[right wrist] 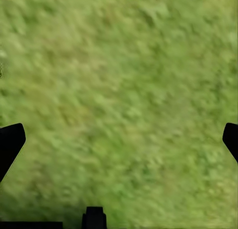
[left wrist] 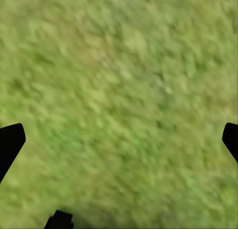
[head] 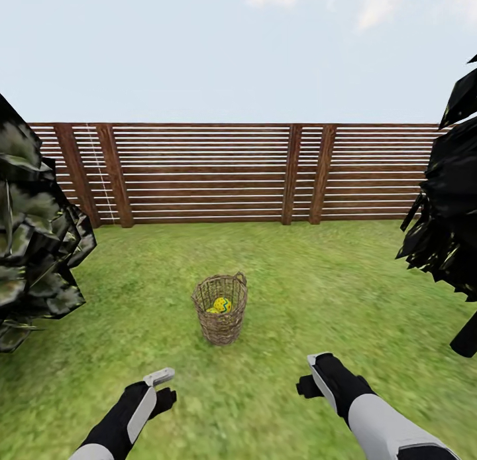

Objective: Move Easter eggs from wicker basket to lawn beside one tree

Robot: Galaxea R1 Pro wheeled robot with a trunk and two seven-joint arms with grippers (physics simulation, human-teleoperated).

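Observation:
The brown wicker basket stands upright on the lawn in the middle of the head view. Yellow Easter eggs with blue zigzags show inside it; how many I cannot tell. My left gripper hovers over grass nearer to me and left of the basket. My right gripper hovers nearer and to the right. Both are well short of the basket. In the wrist views each gripper, left and right, is open over bare grass, its dark fingertips wide apart.
A brown slatted wooden fence closes the lawn behind the basket. A dark leafy bush stands at the left. Black foliage on a dark stem stands at the right. Open grass surrounds the basket.

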